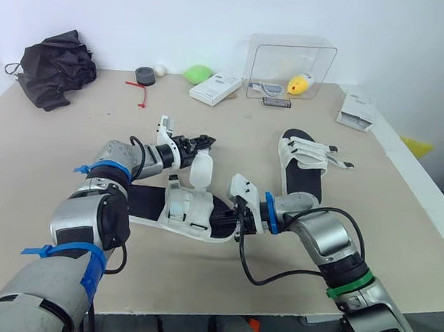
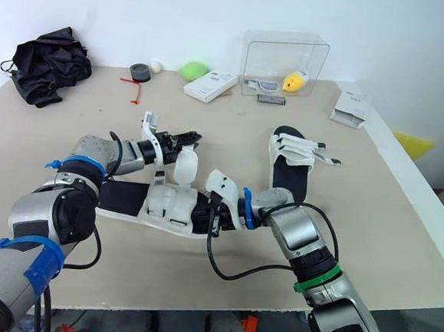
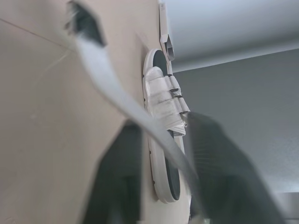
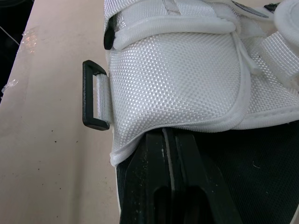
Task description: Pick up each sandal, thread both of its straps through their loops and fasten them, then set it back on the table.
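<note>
A white-strapped sandal with a black sole (image 1: 184, 209) lies in the middle of the table, between my two arms. One of its white straps (image 1: 201, 169) stands up off the sandal, and my left gripper (image 1: 204, 142) is closing on that strap's end. In the left wrist view the strap (image 3: 117, 93) runs between the fingers. My right gripper (image 1: 238, 218) is shut at the edge of the sandal's white upper, close to a black plastic loop (image 4: 96, 100). A second sandal (image 1: 303, 166) lies flat to the right, its straps laid across it.
At the back stand a clear plastic box (image 1: 290, 67) holding a yellow object (image 1: 299, 84), a white box (image 1: 215, 88), a green object (image 1: 198, 73), a black tape roll (image 1: 145, 75) and a black bundle (image 1: 54, 67). A white packet (image 1: 356, 111) lies near the table's right edge.
</note>
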Robot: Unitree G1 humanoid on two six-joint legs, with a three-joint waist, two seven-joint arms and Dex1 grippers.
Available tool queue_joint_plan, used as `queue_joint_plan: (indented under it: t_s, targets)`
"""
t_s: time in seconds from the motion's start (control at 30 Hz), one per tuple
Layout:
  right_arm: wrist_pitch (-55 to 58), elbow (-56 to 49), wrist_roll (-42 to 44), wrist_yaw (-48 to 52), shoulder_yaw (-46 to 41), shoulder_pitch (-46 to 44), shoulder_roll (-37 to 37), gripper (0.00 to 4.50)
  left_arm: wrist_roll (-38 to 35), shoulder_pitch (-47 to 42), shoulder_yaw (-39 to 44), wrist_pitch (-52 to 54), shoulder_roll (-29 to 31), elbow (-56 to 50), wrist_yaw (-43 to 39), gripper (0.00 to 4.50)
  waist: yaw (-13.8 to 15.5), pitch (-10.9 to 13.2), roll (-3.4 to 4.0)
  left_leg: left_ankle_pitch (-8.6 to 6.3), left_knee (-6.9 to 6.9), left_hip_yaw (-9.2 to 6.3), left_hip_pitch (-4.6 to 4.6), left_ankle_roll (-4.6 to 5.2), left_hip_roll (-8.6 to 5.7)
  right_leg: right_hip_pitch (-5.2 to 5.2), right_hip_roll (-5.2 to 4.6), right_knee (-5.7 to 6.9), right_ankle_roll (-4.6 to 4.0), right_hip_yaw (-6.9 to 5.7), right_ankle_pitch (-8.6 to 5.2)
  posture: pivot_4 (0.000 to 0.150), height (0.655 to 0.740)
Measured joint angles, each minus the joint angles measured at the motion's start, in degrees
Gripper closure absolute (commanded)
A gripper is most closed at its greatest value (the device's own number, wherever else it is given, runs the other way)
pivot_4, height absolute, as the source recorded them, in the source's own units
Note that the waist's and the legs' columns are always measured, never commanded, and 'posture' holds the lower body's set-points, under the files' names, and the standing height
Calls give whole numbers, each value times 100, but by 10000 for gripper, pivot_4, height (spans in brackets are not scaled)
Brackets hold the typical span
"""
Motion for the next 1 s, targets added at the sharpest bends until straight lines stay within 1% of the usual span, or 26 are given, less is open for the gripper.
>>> queue_joint_plan:
  t_s: [0.2,0.33,0.4,0.43,0.47,0.5,0.53,0.57,0.6,0.67,0.73,0.8,0.9,1.0]
  targets:
    - [-1,7,0,1,-1,-10,8,45000,93,-19,-55,37,16,-31,-465,44424,-4,0,0,0,0,0,0,0,0,0,1,0,0,0,0,1500,7400]
    - [-1,8,1,2,-10,-11,9,45000,170,-1,-483,169,20,-613,-1287,44424,-6,6,-1,2,0,-1,-1,-5,0,-1,1,0,0,0,0,1500,7400]
    - [-1,8,3,0,-7,-9,32,45000,134,385,-910,403,22,-1689,-1850,44424,-23,9,5,2,-1,2,0,-7,1,0,0,1,0,4,0,1500,7400]
    - [-1,8,4,-1,-7,-9,32,45000,133,391,-914,406,22,-1704,-1857,44424,-32,10,6,2,-1,3,0,-9,2,-1,1,1,0,4,0,1500,7400]
    - [-3,7,14,-1,-17,-2,33,45000,93,547,-995,482,20,-2017,-2024,44424,-33,12,7,3,-1,1,-1,-15,3,-1,1,1,0,4,0,1500,7400]
    - [-3,7,41,2,-4,11,40,45000,-66,1267,-1365,498,124,-3507,-2457,44424,-43,12,11,2,-3,-2,-3,-25,7,-1,2,1,1,4,-1,1500,7400]
    - [-3,2,57,3,-12,12,39,45000,-123,1548,-1460,411,152,-3984,-2630,44424,-53,13,12,-3,-5,7,1,-45,13,-1,5,1,2,17,-3,1500,7400]
    - [-3,-1,67,10,-4,20,41,45000,-94,2150,-1699,15,280,-4958,-2903,44424,-58,12,15,-3,-6,9,2,-79,18,-3,8,1,4,21,-5,1500,7400]
    - [-5,-13,80,19,-12,29,35,45000,-57,2623,-1878,-352,371,-5668,-3149,44424,-64,11,16,-6,-5,13,6,-88,21,2,7,0,6,24,-9,1500,7400]
    - [-5,-19,88,43,-16,29,-25,45000,133,3360,-2220,-1100,560,-6605,-3543,44424,-24,10,14,-10,-3,13,10,-101,19,8,3,-1,8,24,-15,1500,7400]
    - [-5,-1,86,37,-24,20,-50,45000,288,3682,-2408,-1580,653,-6982,-3709,44424,1,11,9,-9,7,14,10,-99,17,10,3,-2,9,24,-13,1500,7400]
    - [-18,31,86,39,-4,-10,-43,45000,715,4112,-2689,-2770,762,-7394,-4006,44424,-2,11,10,-7,7,29,14,-95,13,8,2,-2,11,42,-11,1500,7400]
    - [-62,62,86,82,46,-53,-43,45000,1136,4418,-2928,-4055,858,-7449,-4397,44424,-1,12,7,-9,6,37,12,-91,14,4,4,-3,10,50,-13,1500,7400]
    - [-103,153,87,176,86,-123,-29,45000,1523,4463,-3050,-5415,885,-7332,-4660,44424,6,12,8,-24,6,40,10,-67,15,3,5,-7,13,51,-19,1500,7400]
